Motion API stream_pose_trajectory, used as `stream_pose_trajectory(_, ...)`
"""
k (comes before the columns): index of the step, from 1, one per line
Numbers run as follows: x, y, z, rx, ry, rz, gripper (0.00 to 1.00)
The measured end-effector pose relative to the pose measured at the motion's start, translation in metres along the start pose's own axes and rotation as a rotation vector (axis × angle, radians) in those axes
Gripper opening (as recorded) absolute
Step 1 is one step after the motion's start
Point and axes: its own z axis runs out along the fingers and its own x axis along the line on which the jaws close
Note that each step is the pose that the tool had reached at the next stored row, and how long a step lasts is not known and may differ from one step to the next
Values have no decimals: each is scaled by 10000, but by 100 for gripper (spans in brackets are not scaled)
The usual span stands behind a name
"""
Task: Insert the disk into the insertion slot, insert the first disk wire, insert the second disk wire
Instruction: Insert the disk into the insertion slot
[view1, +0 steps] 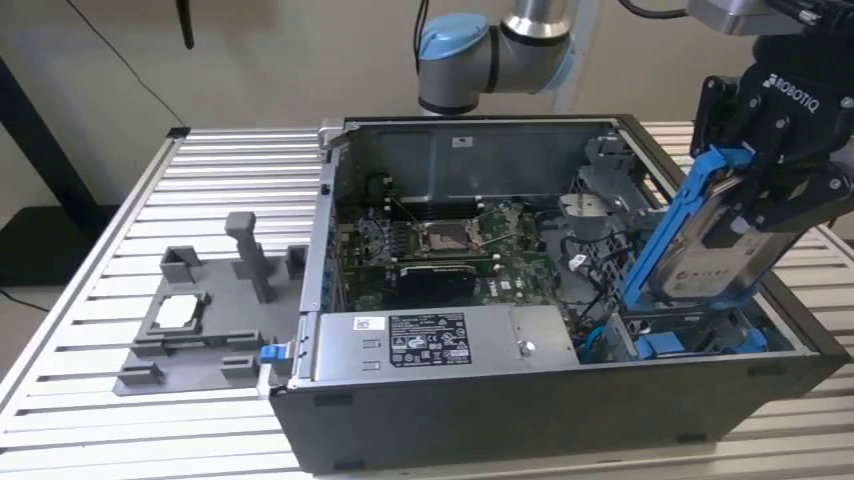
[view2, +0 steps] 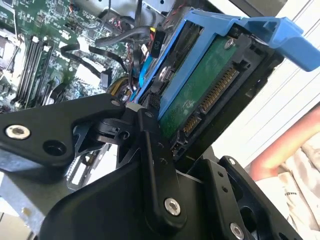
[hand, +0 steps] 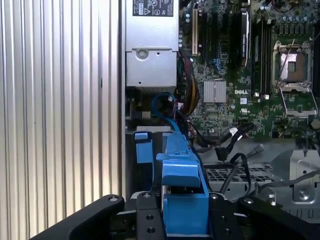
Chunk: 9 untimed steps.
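The gripper (view1: 761, 205) is clamped on the disk (view1: 701, 265), a silver-grey drive with a white label in a blue carrier, held steeply tilted just over the slot (view1: 667, 345) in the case's (view1: 534, 420) corner.

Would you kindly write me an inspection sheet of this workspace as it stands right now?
Surface: slatted aluminium table, bearing an open black computer case.
Job's things: silver-grey hard drive in a bright blue plastic carrier, tilted above the grey metal drive-bay cage with blue tabs, not yet seated; its connector edge is bare.
Clutter: grey plastic fixture on the table, at the exterior view's left of the case.
Grippers: black gripper shut on the hard drive.
Cables: loose black cables inside the case beside the green motherboard.
Surroundings: beige wall behind the table.
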Motion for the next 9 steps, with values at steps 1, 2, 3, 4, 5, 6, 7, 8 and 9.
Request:
stream_pose_trajectory(1,3,-1,10,0,0,0,33)
stream_pose_trajectory(2,6,-1,23,0,1,1,33)
stream_pose_trajectory(3,8,-3,34,0,1,1,33)
stream_pose_trajectory(4,10,-6,43,0,1,-1,33)
stream_pose_trajectory(5,13,-9,51,0,1,-1,33)
stream_pose_trajectory(6,16,-13,58,0,2,-2,33)
stream_pose_trajectory(7,19,-16,67,0,1,-1,33)
stream_pose_trajectory(8,22,-20,76,0,1,-1,33)
stream_pose_trajectory(9,25,-21,86,0,2,0,33)
